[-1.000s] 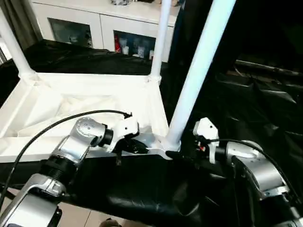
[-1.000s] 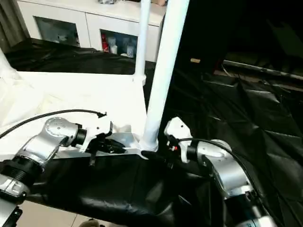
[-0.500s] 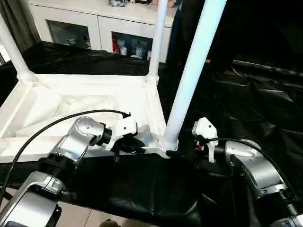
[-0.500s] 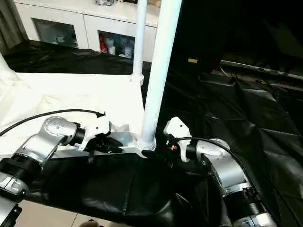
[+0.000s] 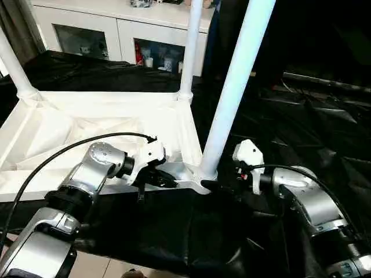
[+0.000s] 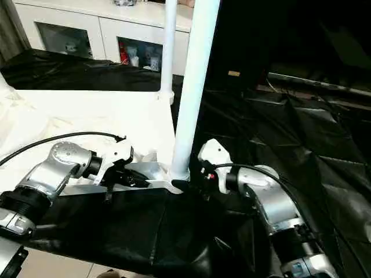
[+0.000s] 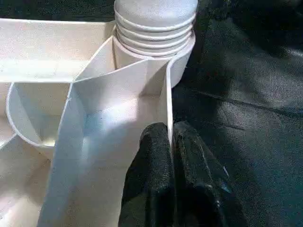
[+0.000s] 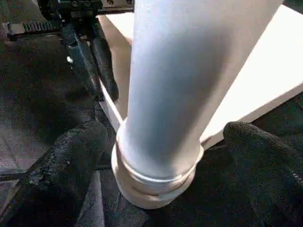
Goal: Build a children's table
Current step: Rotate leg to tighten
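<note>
The upturned children's table (image 5: 104, 124) lies on the black-draped tabletop (image 5: 301, 133), left hand (image 7: 171, 142) clenched on its near rim, while the right hand (image 8: 158, 156) stands released, fingers straddling the base of the upright near-corner leg (image 5: 232, 92).

near leg (image 5: 232, 92): more upright than before | tabletop (image 5: 87, 124): not moved
</note>
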{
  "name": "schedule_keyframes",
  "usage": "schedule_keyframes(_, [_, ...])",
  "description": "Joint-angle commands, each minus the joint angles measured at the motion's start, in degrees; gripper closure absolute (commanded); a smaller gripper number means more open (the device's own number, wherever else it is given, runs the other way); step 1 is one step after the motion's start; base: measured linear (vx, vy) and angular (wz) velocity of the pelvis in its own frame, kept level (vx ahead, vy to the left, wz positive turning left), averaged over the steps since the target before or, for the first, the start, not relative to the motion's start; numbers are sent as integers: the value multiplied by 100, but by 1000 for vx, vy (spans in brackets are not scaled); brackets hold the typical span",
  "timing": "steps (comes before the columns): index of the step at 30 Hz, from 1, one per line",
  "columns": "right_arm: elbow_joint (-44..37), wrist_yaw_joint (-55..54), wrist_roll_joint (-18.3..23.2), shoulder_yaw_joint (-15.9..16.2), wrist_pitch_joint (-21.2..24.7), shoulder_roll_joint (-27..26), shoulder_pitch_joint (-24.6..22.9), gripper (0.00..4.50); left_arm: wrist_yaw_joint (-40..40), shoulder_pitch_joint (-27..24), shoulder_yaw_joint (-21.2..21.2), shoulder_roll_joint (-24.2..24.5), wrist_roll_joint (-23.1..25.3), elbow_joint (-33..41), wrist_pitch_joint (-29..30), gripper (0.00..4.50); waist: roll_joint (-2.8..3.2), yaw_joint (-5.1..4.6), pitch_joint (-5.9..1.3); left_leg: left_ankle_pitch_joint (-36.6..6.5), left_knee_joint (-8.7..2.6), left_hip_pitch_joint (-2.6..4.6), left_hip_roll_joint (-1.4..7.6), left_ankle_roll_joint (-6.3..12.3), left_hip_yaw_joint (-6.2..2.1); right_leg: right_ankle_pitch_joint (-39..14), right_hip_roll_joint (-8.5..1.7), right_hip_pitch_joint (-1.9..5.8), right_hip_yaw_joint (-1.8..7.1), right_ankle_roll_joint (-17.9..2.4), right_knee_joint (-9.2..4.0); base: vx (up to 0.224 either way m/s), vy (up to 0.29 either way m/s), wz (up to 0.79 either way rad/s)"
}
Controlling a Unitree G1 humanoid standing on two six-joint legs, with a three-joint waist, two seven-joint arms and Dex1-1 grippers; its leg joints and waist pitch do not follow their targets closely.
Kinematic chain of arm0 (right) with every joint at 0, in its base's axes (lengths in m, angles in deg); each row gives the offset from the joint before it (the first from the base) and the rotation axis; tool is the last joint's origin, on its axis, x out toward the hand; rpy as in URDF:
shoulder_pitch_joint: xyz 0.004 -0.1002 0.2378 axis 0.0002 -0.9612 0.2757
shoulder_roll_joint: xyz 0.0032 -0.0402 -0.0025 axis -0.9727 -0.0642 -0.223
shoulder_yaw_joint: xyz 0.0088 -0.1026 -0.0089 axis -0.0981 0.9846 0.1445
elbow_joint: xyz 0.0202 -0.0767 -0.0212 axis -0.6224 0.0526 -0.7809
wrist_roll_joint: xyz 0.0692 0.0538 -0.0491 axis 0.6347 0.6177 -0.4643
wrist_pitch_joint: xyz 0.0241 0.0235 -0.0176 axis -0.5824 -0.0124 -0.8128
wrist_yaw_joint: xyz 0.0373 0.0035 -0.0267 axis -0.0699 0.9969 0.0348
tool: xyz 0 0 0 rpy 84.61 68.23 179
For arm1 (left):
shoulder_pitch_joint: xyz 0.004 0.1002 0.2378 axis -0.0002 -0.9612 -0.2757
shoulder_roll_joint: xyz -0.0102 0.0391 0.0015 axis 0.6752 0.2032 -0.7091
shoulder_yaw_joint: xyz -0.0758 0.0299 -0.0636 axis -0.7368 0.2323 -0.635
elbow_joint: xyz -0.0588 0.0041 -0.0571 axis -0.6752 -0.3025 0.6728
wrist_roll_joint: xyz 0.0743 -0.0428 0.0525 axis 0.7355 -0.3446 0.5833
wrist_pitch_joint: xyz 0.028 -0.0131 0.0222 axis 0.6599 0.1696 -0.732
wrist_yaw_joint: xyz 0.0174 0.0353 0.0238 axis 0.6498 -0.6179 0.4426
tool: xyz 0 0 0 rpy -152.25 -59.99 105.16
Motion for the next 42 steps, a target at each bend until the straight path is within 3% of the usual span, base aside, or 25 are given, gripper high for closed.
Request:
schedule_keyframes(1, [52,28,-69,40,-60,24,130,0,3,-31,164,-1,193,-195,98,447,45,-14,-296,-1682,-500,49,135,-135,2,-1887,-429,141,243,-969,-602,0,0,0])
schedule_keyframes(5, [98,100,-63,67,-49,36,153,0,16,-22,158,-13,203,-219,97,447,35,-14,-289,-1700,-506,54,138,-121,6,-1952,-431,133,243,-957,-610,0,0,0])
schedule_keyframes(9, [220,121,-28,60,-47,-28,237,42,-16,-24,129,-39,196,-221,89,450,19,-20,-276,-1777,-507,62,140,-126,4,-2211,-442,112,248,-903,-638,0,0,0])
schedule_keyframes(16, [325,184,-112,150,-142,-10,281,100,5,-50,141,-29,211,-199,127,450,13,-21,-276,-1728,-520,49,145,-124,2,-2146,-441,115,248,-889,-631,0,0,0])
schedule_keyframes(21, [375,196,-152,198,-186,-32,272,153,-34,-95,109,8,217,-155,80,450,-34,-17,-266,-1733,-520,43,140,-98,4,-2431,-456,108,252,-784,-660,0,0,0])
schedule_keyframes(25, [407,195,-173,230,-204,-64,267,186,-17,-180,71,56,177,-29,117,450,-26,-21,-278,-1573,-534,34,151,-86,7,-2153,-446,118,249,-812,-640,0,0,0])
schedule_keyframes(29, [535,173,-219,263,-267,-113,264,204,-103,-255,-2,63,127,72,141,450,-44,-36,-271,-1619,-533,33,141,-86,14,-2204,-449,120,245,-842,-651,0,0,0])
schedule_keyframes(36, [1319,-1273,-253,-202,63,-866,249,211,-1304,-10,-288,-419,205,-29,592,450,-31,-55,-259,-1868,-556,73,128,-209,-10,-2922,-475,67,234,-650,-727,0,0,0])
schedule_keyframes(37, [1448,-1498,-243,-262,125,-1008,263,211,-1513,62,-309,-542,233,-95,638,450,-36,-81,-260,-1906,-562,74,129,-227,-8,-2945,-467,55,238,-646,-730,0,0,0])
schedule_keyframes(38, [1682,-1952,-281,-328,174,-1288,320,212,-2109,251,-367,-835,343,-295,778,450,-2,-86,-266,-1983,-579,79,128,-265,-41,-2957,-468,70,217,-617,-738,0,0,0])
schedule_keyframes(39, [1682,-1952,-281,-328,174,-1288,320,212,-2109,251,-367,-835,343,-295,778,450,-11,-121,-260,-1998,-591,75,131,-282,-27,-2910,-449,66,217,-623,-748,0,0,0])
schedule_keyframes(40, [1799,-2252,-304,-373,233,-1456,375,215,-2437,352,-393,-990,402,-415,846,450,21,-116,-275,-2035,-590,95,131,-310,-36,-2842,-453,58,211,-648,-738,0,0,0])
schedule_keyframes(41, [1936,-2604,-332,-437,311,-1635,456,222,-2760,451,-420,-1150,448,-535,930,450,-5,-134,-272,-2089,-590,109,128,-331,-31,-2768,-447,42,211,-676,-748,0,0,0])
schedule_keyframes(42, [2204,-3254,-398,-561,459,-1931,636,227,-3211,588,-452,-1410,497,-707,1058,450,33,-146,-281,-2094,-595,105,118,-358,-28,-2678,-445,53,214,-693,-748,0,0,0])
